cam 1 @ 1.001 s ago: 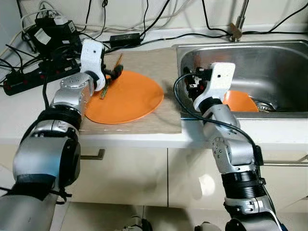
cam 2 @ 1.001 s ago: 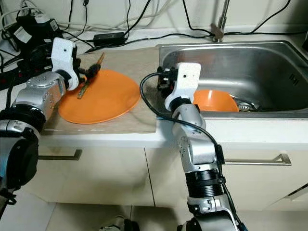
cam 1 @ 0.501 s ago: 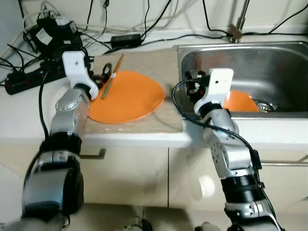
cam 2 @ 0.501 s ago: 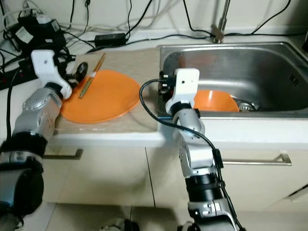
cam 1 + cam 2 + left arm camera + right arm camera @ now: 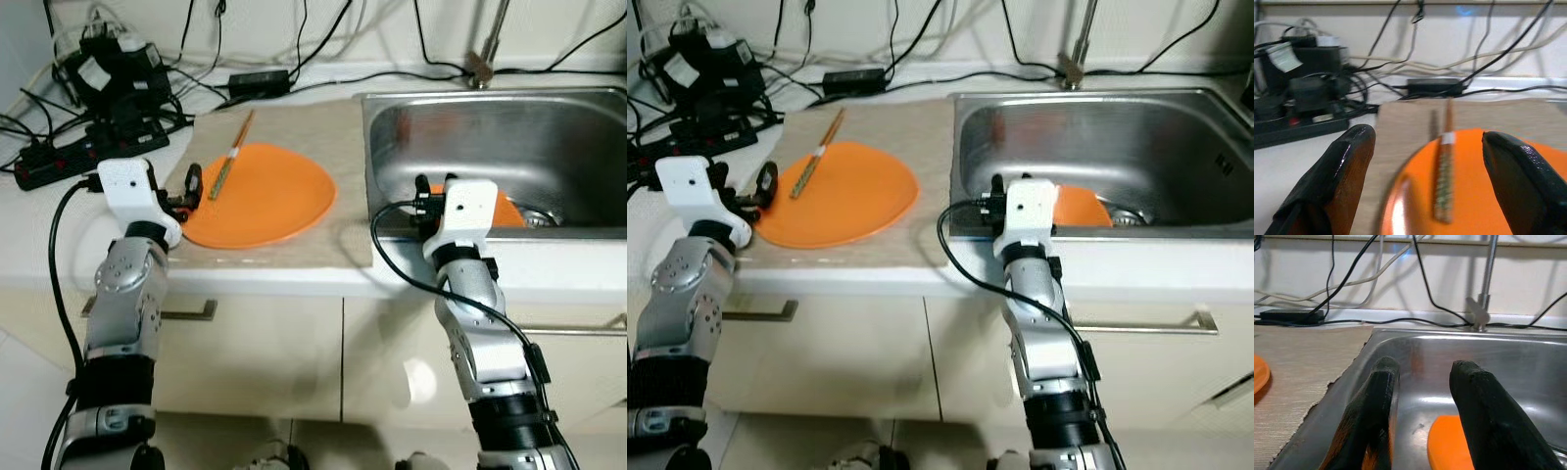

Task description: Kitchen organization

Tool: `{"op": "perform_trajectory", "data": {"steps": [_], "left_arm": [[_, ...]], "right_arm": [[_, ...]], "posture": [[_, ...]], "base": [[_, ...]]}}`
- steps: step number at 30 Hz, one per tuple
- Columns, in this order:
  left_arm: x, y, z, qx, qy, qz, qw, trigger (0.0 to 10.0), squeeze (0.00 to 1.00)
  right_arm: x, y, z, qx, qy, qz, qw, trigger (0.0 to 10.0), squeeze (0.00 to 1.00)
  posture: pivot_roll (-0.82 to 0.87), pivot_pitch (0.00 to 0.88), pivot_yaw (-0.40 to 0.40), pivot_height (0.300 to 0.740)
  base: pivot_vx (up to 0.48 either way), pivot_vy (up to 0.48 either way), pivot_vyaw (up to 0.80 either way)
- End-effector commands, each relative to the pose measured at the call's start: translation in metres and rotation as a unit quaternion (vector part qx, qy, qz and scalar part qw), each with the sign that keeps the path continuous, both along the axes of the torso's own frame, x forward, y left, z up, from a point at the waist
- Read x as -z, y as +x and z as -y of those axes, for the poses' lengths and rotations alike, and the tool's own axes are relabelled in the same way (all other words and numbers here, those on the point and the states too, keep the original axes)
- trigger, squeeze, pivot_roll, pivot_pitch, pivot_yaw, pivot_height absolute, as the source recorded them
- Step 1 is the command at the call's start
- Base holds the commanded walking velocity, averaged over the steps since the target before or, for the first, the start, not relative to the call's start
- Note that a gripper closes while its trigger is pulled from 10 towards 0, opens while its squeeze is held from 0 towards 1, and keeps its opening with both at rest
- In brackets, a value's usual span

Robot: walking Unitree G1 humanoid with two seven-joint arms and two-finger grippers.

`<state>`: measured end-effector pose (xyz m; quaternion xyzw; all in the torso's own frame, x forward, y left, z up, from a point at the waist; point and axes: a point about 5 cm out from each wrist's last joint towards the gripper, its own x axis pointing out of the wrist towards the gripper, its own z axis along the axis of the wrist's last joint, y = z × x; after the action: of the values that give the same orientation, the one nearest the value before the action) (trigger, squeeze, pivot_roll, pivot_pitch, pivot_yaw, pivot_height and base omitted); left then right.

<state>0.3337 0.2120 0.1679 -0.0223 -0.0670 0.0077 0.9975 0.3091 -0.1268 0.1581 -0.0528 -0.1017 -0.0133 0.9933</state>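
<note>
1. Sink (image 5: pixel 549 127): an orange bowl (image 5: pixel 1080 208) is held in it, just beyond the right gripper (image 5: pixel 1422 416); fingers parted, nothing gripped.
2. Mat (image 5: pixel 323 127): plate and chopsticks are borne on it.
3. Plate (image 5: pixel 265 196): seated just ahead of the left gripper (image 5: pixel 1432 183); fingers wide apart, empty.
4. Chopsticks (image 5: pixel 229 157): laid across the plate's far rim.
5. Progress: judged early; bowl unremoved, nothing put away.

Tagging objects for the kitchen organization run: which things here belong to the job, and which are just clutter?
Job:
- orange plate on the mat
- chopsticks lying across the plate's rim
- orange bowl in the sink
- left claw, open, empty
- right claw, slightly open, empty

Clutter:
- power strip
- black adapter
- tangled cables
- faucet
</note>
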Motion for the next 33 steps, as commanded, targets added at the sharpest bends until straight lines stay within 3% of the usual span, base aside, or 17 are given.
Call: {"op": "perform_trajectory", "data": {"steps": [1,9,33], "left_arm": [[-0.007,0.001,0.004,0.003,0.0,0.003,1.0,10.0,0.0],[0.002,-0.001,0.02,0.033,-0.005,-0.027,0.999,10.0,0.0],[0.001,0.005,0.024,0.035,-0.015,-0.044,0.998,10.0,0.0]], "right_arm": [[0.002,0.0,-0.004,0.001,-0.001,0.002,1.0,10.0,0.0],[0.006,0.001,-0.004,0.008,0.007,0.0,1.0,10.0,0.0],[-0.002,0.007,-0.009,0.003,0.005,0.017,1.0,10.0,0.0]], "posture": [[-0.08,0.0,0.107,0.707],[-0.08,0.0,0.113,0.707],[-0.08,0.0,0.12,0.707]], "base": [[0.0,0.0,0.0],[0.0,0.0,0.0],[0.0,0.0,0.0]]}}
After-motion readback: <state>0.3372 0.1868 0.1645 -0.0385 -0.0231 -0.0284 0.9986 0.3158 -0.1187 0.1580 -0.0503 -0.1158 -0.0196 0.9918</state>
